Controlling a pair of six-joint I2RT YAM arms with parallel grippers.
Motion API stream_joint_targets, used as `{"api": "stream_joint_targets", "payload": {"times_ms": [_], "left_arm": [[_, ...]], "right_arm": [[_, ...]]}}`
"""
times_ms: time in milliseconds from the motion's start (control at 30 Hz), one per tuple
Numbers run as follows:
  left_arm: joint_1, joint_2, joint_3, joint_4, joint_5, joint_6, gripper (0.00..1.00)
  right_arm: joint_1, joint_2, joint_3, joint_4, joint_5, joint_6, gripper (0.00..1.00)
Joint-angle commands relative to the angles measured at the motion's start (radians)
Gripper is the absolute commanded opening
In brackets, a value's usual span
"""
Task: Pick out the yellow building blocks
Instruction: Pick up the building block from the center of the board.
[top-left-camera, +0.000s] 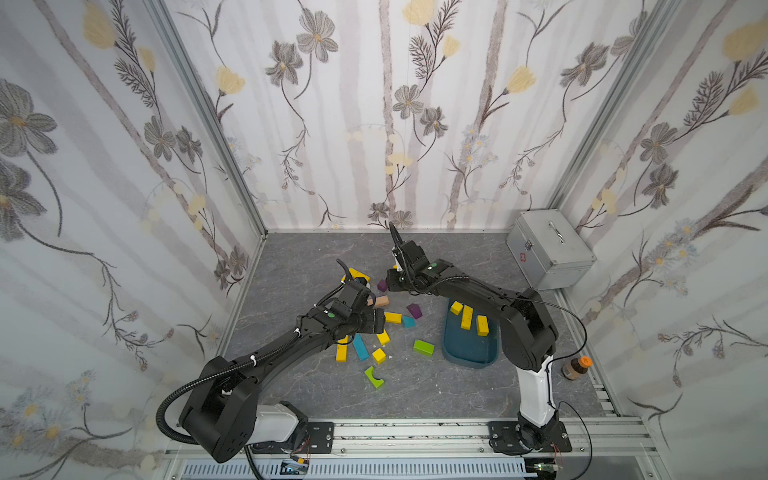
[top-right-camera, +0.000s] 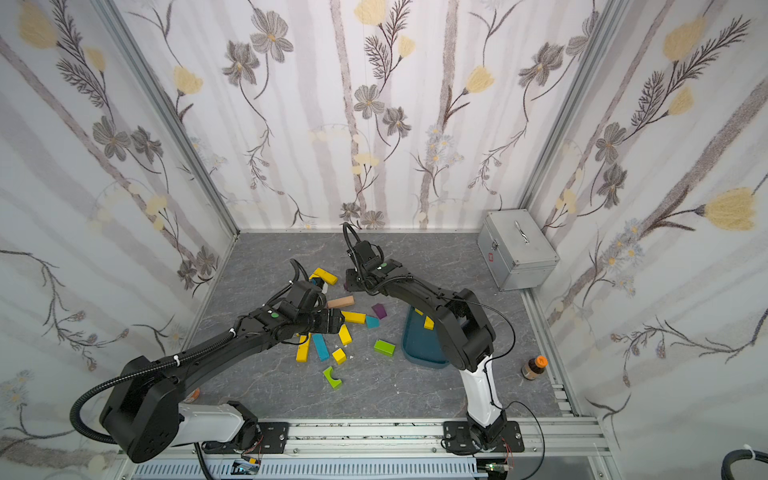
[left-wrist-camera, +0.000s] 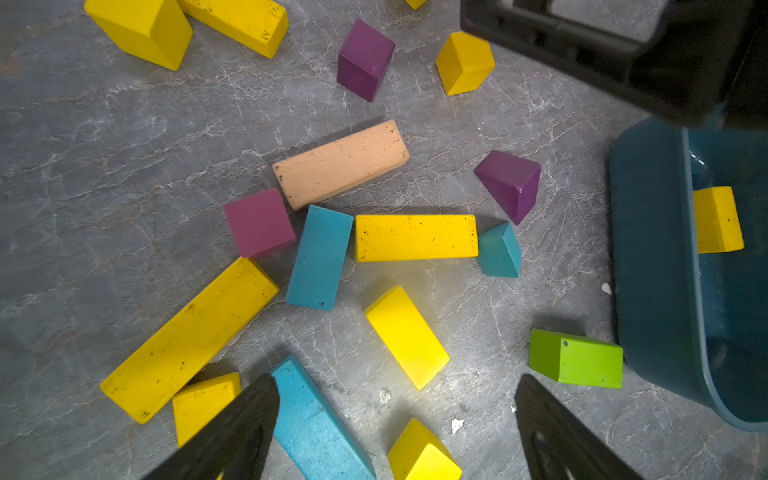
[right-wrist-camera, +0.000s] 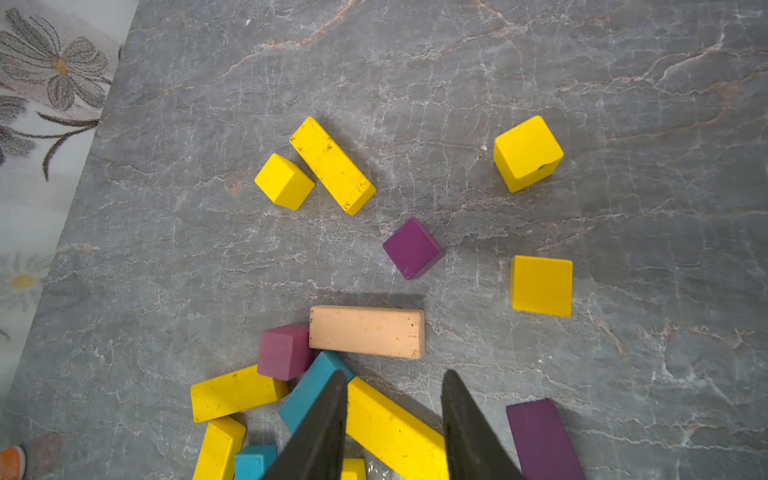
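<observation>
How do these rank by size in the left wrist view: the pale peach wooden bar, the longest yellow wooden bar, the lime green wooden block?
Largest first:
longest yellow wooden bar
pale peach wooden bar
lime green wooden block

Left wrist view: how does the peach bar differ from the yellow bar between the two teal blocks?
The peach bar is pale wood with grain; the yellow bar is bright yellow, so only it is a pick. The yellow bar has teal blocks at both ends; the peach bar has a magenta cube by one end. They lie at an angle. Both are rectangular bars flat on the table.
</observation>
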Motion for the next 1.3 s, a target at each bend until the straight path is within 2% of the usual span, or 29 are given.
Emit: {"api": "stream_joint_targets", "payload": {"times_ms": [0, 467, 900, 1267], "left_arm": [[0.008, -0.007, 0.008, 0.007, -0.001, 0.019, 0.91], [0.061, 0.096, 0.135, 0.021, 0.045, 0.131, 0.92], [0.078, 0.202, 0.252, 0.038, 0.140, 0.146, 0.92], [0.083, 0.277, 0.327, 0.019, 0.152, 0.204, 0.92]], "right_arm": [[-0.002, 0.018, 0.040, -0.026, 0.043, -0.011, 0.40], [-0.054, 0.063, 0.113, -0.071, 0.061, -0.019, 0.42], [-0.082, 0.092, 0.185, -0.095, 0.063, -0.018, 0.43], [-0.091, 0.103, 0.187, -0.097, 0.062, -0.027, 0.43]]}}
